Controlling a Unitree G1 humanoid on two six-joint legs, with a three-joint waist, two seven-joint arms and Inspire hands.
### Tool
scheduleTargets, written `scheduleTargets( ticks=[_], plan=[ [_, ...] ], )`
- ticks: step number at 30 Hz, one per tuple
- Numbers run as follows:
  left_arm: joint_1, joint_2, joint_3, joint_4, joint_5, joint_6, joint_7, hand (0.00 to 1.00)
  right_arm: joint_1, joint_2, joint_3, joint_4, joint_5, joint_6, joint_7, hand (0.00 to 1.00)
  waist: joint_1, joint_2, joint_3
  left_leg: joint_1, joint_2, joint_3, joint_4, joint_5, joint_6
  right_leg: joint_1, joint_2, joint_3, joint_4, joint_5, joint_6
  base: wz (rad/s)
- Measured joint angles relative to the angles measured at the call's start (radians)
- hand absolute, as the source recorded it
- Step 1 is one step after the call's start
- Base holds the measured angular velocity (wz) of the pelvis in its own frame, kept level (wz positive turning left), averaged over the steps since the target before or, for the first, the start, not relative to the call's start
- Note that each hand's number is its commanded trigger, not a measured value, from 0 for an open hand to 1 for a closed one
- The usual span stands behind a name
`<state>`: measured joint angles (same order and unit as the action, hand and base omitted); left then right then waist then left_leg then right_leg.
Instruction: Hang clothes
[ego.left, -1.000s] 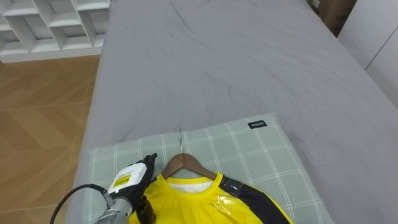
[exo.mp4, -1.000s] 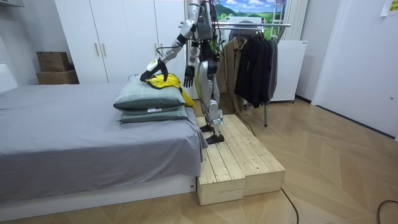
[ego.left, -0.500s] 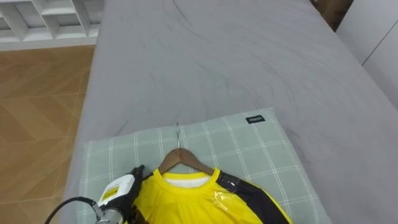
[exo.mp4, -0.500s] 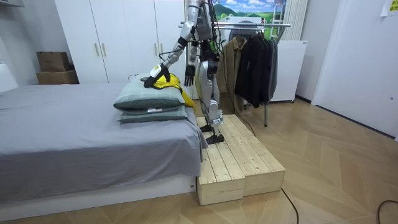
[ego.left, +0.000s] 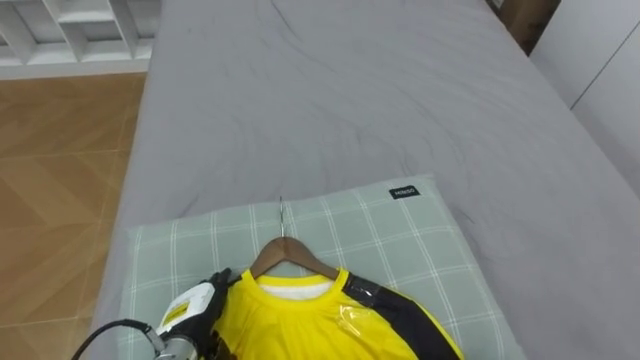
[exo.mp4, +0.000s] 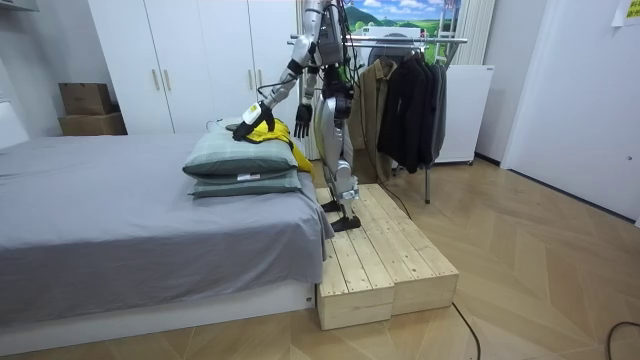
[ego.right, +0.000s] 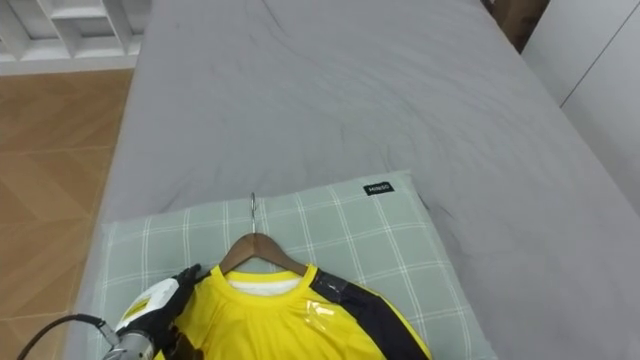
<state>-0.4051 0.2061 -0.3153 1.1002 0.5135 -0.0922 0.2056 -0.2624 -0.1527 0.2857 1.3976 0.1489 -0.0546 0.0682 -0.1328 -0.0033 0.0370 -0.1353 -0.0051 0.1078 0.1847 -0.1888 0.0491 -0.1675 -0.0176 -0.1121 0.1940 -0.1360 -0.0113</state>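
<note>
A yellow shirt (ego.left: 300, 320) with black sleeve trim lies on a wooden hanger (ego.left: 290, 256) on top of a green checked pillow (ego.left: 400, 240) at the near end of the bed. The hanger's metal hook (ego.left: 281, 215) points away from me. My left hand (ego.left: 195, 305) rests at the shirt's left shoulder, its fingertips at the edge of the cloth. In the room view I stand on a wooden platform (exo.mp4: 380, 250) at the bed's end, left hand (exo.mp4: 247, 120) reaching to the pillow. My right hand (exo.mp4: 300, 122) hangs by my side with relaxed fingers.
The grey bed (ego.left: 350, 100) stretches ahead, with a white shelf unit (ego.left: 80, 30) at its far left. Behind me stands a clothes rack (exo.mp4: 410, 40) hung with dark coats (exo.mp4: 410, 100). White wardrobes (exo.mp4: 190, 60) and cardboard boxes (exo.mp4: 85, 105) line the wall.
My left hand has dropped from above the pillow onto the shirt's left shoulder. The eye view has shifted slightly; the shirt and hanger lie where they were.
</note>
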Motion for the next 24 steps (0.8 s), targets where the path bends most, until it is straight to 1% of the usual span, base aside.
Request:
scheduleTargets(
  ticks=[1,3,4,5,6,8,9,12,17,21,24],
  plan=[
    [0.000,0.000,0.000,0.000,0.000,0.000,-0.001,0.35,0.000,0.001,0.002,0.000,0.000,0.000,0.000,0.00,0.000,-0.001,0.0004,0.000,0.000,0.001,0.002,0.000,0.000,-0.001,0.000,0.000,0.003,0.000,0.000,0.00],
    [0.000,0.000,0.000,0.000,-0.001,0.000,-0.001,0.42,0.000,0.002,0.007,0.000,0.000,0.000,0.000,0.00,0.001,-0.003,0.0001,-0.001,0.000,0.003,0.003,0.000,0.000,-0.006,-0.001,0.001,0.011,0.000,0.000,0.00],
    [-0.001,0.002,0.000,0.000,-0.001,0.000,-0.001,0.51,-0.001,0.003,0.007,0.000,0.000,0.000,0.000,0.00,0.001,-0.005,0.0003,-0.004,0.000,0.002,0.004,0.000,0.000,-0.007,-0.001,0.001,0.011,0.000,0.000,0.00],
    [-0.004,0.004,0.000,0.000,0.000,-0.001,0.002,0.52,-0.001,0.004,0.008,0.000,0.000,0.000,0.000,0.00,0.001,-0.007,0.0002,-0.007,0.000,0.002,0.007,0.000,0.001,-0.009,-0.001,0.000,0.011,0.000,0.000,0.00],
    [-0.006,0.005,0.000,0.000,-0.001,-0.001,0.004,0.57,-0.001,0.004,0.008,0.000,0.000,0.000,0.000,0.00,0.001,-0.008,0.0003,-0.010,0.000,0.002,0.010,0.001,0.001,-0.010,-0.001,0.000,0.011,0.000,0.000,0.00],
    [-0.022,0.010,0.022,-0.001,-0.001,-0.001,0.010,0.97,-0.001,0.004,0.008,0.000,0.000,0.000,0.000,0.00,0.002,-0.009,0.0005,-0.011,0.000,0.002,0.013,0.001,0.001,-0.011,-0.001,0.000,0.012,0.002,0.000,0.00],
    [-0.027,0.012,0.028,-0.001,-0.002,-0.001,0.010,1.00,-0.001,0.004,0.008,0.000,0.000,0.000,0.000,0.00,0.002,-0.009,0.0005,-0.011,0.000,0.002,0.013,0.001,0.001,-0.011,-0.001,0.000,0.012,0.002,0.000,0.00],
    [-0.039,0.018,0.037,0.000,-0.002,-0.001,0.008,1.00,0.000,0.003,0.008,0.001,0.001,0.002,0.001,0.00,0.001,-0.009,0.0006,-0.011,0.000,0.002,0.014,0.001,0.002,-0.010,-0.002,0.000,0.012,0.003,0.000,0.00],
    [-0.036,0.005,0.036,0.011,-0.003,-0.001,-0.004,1.00,-0.001,0.003,0.008,0.000,0.002,0.002,0.002,0.00,0.003,-0.010,0.0013,-0.015,0.000,0.001,0.014,0.001,0.002,-0.013,-0.002,-0.001,0.011,0.003,0.000,0.00],
    [-0.036,0.004,0.037,0.011,-0.004,-0.004,-0.019,1.00,-0.001,0.003,0.008,0.000,0.001,0.002,0.004,0.00,0.003,-0.010,0.0012,-0.016,0.000,0.001,0.014,0.001,0.002,-0.014,-0.001,-0.001,0.011,0.003,0.000,0.00],
    [-0.036,0.000,0.037,0.010,-0.023,-0.017,-0.023,1.00,-0.001,0.003,0.008,0.000,0.001,0.002,0.009,0.00,0.003,-0.010,0.0012,-0.016,0.000,0.001,0.014,0.001,0.002,-0.014,-0.001,-0.001,0.011,0.003,0.000,0.00]
  ],
)
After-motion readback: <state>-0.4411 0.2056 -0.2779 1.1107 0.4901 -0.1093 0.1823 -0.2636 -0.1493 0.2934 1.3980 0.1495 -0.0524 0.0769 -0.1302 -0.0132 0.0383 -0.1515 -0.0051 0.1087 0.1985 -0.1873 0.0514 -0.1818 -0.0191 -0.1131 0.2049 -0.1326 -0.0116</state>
